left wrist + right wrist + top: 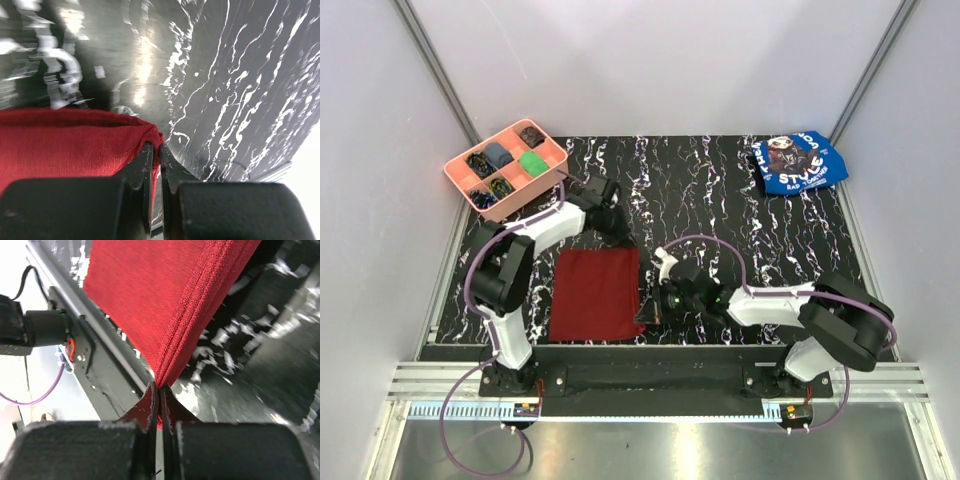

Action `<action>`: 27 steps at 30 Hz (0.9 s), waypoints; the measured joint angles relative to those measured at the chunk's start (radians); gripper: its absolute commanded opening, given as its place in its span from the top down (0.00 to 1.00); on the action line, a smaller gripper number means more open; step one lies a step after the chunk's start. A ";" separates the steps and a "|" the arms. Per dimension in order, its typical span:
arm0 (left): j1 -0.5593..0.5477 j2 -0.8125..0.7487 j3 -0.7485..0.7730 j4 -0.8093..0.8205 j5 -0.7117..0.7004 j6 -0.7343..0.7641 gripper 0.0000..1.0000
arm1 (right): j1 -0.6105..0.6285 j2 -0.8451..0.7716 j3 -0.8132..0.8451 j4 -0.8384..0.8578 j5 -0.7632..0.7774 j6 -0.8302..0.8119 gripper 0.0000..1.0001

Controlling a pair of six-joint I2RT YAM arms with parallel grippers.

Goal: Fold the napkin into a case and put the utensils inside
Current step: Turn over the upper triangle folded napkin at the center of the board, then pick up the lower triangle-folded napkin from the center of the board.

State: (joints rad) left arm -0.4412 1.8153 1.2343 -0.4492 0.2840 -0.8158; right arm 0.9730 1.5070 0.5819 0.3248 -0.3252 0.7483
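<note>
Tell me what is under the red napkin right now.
Only black marbled table shows around the napkin and beside the corner pinched by the right gripper. The left gripper pinches another corner. Whatever lies under the flat middle is covered.

Look to ten o'clock on the black, white-veined tabletop (720,200). There you have a pink compartment tray (457,178) sitting at the far-left corner. One of its cells holds a bright green piece (532,163) and another a grey-blue one (498,153). The rest carry small dark items too small to make out. At two o'clock, a crumpled blue cloth (798,162) with a printed picture and white lettering lies near the far-right corner, well apart from the tray.
</note>
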 measured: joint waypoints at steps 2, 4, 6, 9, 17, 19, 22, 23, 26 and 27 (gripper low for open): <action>-0.027 0.041 0.021 0.017 -0.001 -0.006 0.92 | -0.006 -0.020 -0.032 0.002 0.018 0.011 0.91; -0.049 0.077 0.049 0.032 0.000 -0.011 0.76 | -0.011 -0.039 -0.058 0.000 0.046 0.023 0.77; -0.062 0.100 0.072 0.056 -0.002 -0.014 0.56 | -0.018 -0.062 -0.077 -0.028 0.067 0.040 0.61; -0.061 0.111 0.121 0.108 -0.011 -0.007 0.43 | -0.020 -0.122 -0.097 -0.129 0.083 0.061 0.45; -0.051 -0.027 0.208 0.032 -0.052 0.115 0.37 | -0.176 -0.248 -0.055 -0.390 0.126 0.006 0.28; -0.051 -0.115 0.176 0.012 -0.061 0.142 0.39 | -0.226 -0.213 0.006 -0.430 0.126 -0.028 0.27; -0.055 -0.286 0.070 -0.005 -0.066 0.174 0.40 | -0.286 -0.123 0.119 -0.455 0.122 -0.069 0.30; -0.063 -0.341 0.024 0.001 -0.074 0.180 0.41 | -0.303 -0.087 0.159 -0.459 0.119 -0.081 0.38; -0.128 -0.463 -0.123 0.003 -0.124 0.165 0.44 | -0.348 0.016 0.263 -0.465 0.103 -0.113 0.45; -0.167 -0.486 -0.172 0.002 -0.142 0.150 0.45 | -0.363 0.062 0.304 -0.467 0.090 -0.122 0.48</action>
State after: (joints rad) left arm -0.6086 1.3293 1.0626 -0.4469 0.1417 -0.6662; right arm 0.6098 1.5692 0.8864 -0.1425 -0.2348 0.6262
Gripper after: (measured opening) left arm 0.573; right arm 0.590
